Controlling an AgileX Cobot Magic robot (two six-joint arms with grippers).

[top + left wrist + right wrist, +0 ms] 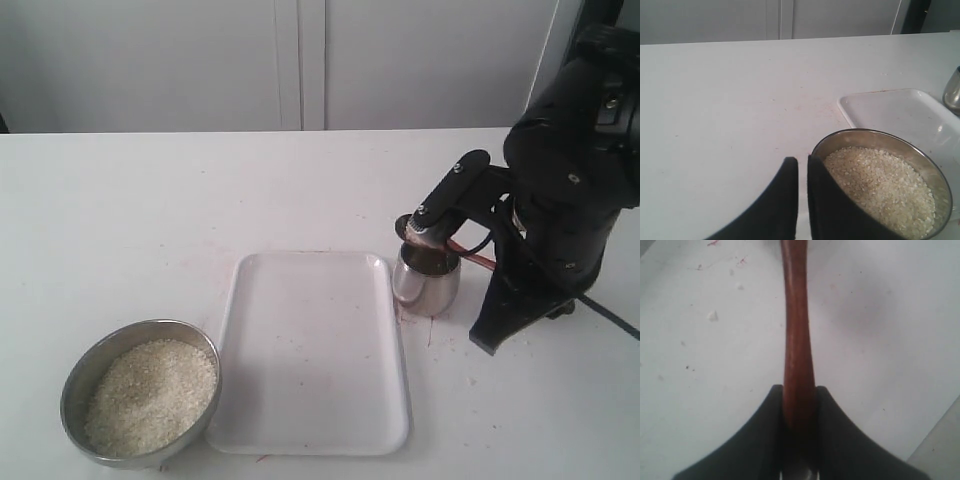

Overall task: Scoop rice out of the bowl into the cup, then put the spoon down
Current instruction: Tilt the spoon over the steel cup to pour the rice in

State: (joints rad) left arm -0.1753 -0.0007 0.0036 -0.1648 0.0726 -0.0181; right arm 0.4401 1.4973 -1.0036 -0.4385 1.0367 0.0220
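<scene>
Exterior view: the right arm [570, 180] holds the wooden spoon [468, 254] with its head at the mouth of the steel cup [428, 288], beside a white tray [315, 350]. The bowl [85, 360] of rice [150, 395] sits well apart on the desk [150, 200].

Left wrist view: the left gripper [802, 161], jaws nearly together on nothing, is held level, well above the table and back from the bowl.

Right wrist view: the right gripper [799, 390] is clamped on the handle. Light, stiff and smooth, the spoon may twist in a loose hold, so the handle looks like the place to grip it.

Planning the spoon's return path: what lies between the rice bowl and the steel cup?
Only a white tray lies between the bowl and the cup; the exterior view shows it.
</scene>
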